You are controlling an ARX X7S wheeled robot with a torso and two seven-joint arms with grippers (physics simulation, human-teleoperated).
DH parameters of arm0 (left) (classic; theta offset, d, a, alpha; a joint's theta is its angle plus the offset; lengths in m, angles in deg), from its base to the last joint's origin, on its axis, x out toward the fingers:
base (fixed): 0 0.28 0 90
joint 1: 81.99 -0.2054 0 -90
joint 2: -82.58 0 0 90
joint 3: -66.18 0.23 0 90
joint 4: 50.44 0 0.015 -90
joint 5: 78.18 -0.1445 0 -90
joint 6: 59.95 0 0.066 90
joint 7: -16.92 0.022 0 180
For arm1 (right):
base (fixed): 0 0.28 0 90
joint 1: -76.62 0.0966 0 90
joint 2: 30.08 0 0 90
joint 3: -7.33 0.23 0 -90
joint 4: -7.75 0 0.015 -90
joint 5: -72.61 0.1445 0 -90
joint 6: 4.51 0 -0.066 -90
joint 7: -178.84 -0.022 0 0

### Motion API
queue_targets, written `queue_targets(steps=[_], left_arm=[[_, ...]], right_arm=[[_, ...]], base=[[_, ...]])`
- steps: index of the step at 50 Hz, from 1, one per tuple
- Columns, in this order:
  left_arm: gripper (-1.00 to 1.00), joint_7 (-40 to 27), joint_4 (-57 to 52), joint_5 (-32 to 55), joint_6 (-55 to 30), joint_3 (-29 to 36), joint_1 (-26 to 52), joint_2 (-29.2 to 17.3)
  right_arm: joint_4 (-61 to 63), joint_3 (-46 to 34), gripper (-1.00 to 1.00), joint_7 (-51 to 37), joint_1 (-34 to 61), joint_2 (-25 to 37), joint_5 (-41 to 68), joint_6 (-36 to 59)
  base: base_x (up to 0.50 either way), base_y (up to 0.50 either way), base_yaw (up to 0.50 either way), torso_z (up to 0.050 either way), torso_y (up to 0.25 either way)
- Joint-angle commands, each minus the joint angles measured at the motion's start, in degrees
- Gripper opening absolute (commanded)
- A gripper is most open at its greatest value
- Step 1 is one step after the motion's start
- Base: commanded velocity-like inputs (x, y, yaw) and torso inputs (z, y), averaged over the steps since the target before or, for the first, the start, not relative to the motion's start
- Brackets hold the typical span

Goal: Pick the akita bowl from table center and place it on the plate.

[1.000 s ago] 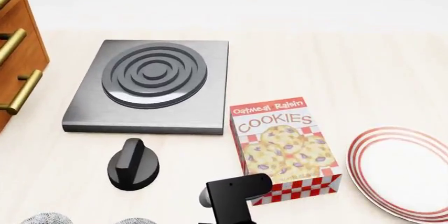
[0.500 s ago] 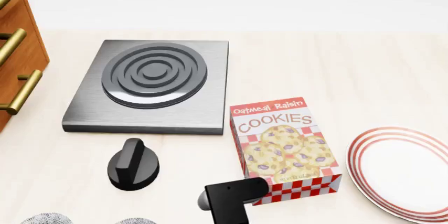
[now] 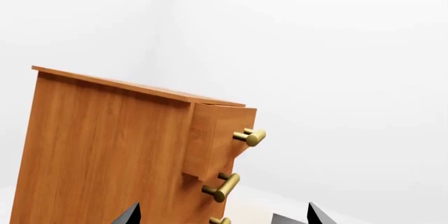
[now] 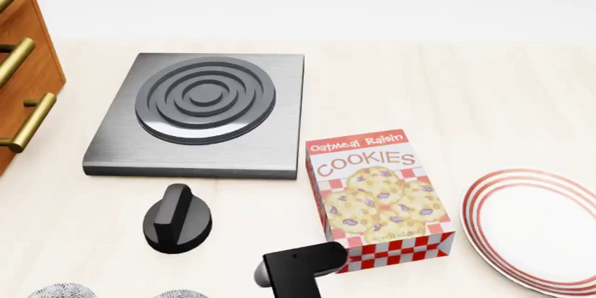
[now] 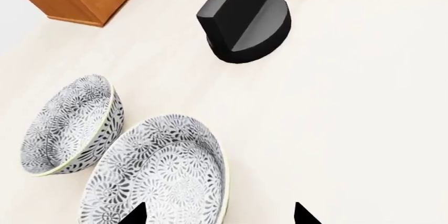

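Note:
Two alike speckled bowls show in the right wrist view. The akita bowl (image 5: 161,179) lies nearest my right gripper (image 5: 218,216), and its twin (image 5: 70,124) sits beside it. The right gripper is open, with the akita bowl still beyond its fingertips (image 5: 136,214), which hold nothing. In the head view only the bowls' tops (image 4: 61,291) peek in at the bottom left, and my right arm (image 4: 298,273) shows low in the middle. The red-ringed white plate (image 4: 507,193) lies at the right edge. My left gripper (image 3: 222,217) is open and empty, facing the wooden cabinet (image 3: 105,150).
A grey stove plate (image 4: 195,113) sits at the back left. A black knob (image 4: 177,218) stands before it, close to the bowls. A cookie box (image 4: 382,190) stands between my right arm and the plate. The cabinet (image 4: 19,68) with brass handles borders the left.
My right arm has slid a little left and toward the near edge in the head view. Nothing else has moved.

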Motion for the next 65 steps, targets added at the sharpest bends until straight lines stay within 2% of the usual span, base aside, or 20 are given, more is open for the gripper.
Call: queue_targets(steps=[1,55,56,65], left_arm=[[1.00,-0.32,-0.38,0.40,0.16,-0.11,-0.30,-0.22],[1.00,-1.41,-1.44,1.97,0.78,0.15,-1.27,-1.24],[1.00,-1.43,-1.40,1.98,0.79,0.18,-1.25,-1.25],[1.00,-1.64,-1.39,2.15,0.85,0.22,-1.33,-1.43]], right_arm=[[-1.74,-1.33,1.00,1.08,0.65,-0.49,-0.68,-0.58],[-6.12,-4.03,1.00,3.26,1.32,-1.20,-1.25,-2.82],[-5.99,-4.05,-1.00,3.26,1.31,-1.18,-1.18,-2.81],[-5.65,-4.31,-1.00,3.33,1.27,-1.02,-0.92,-2.88]], base=[[0.00,0.00,0.00,0.000,0.000],[0.00,0.00,0.00,0.000,0.000],[0.00,0.00,0.00,0.000,0.000],[0.00,0.00,0.00,0.000,0.000]])
